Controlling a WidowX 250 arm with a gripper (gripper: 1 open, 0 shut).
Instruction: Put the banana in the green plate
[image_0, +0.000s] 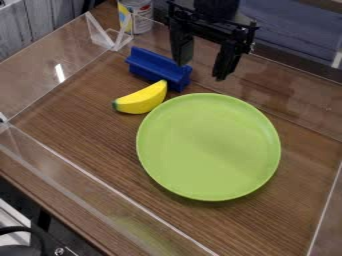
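fingers: I have them wide, nothing between them, up above the block and behind the plate.
banana: on the bench, at the plate's upper-left edge in my view, close to the block; I can't tell if they touch.
step in hand: reaching for the banana, as I judge it.
approach: I'd swing left and toward the camera, clear of the block, and come down straight over the banana's middle.
grip: I'd turn the fingers to pinch across its short width; smooth and curved, it could roll or squirt out if caught near a tip.
lift: just enough to pass the rim, then lower over the plate's middle before letting go.
plate: green, flat on the bench, nothing in it.
can: behind the block; contents I can't make out.
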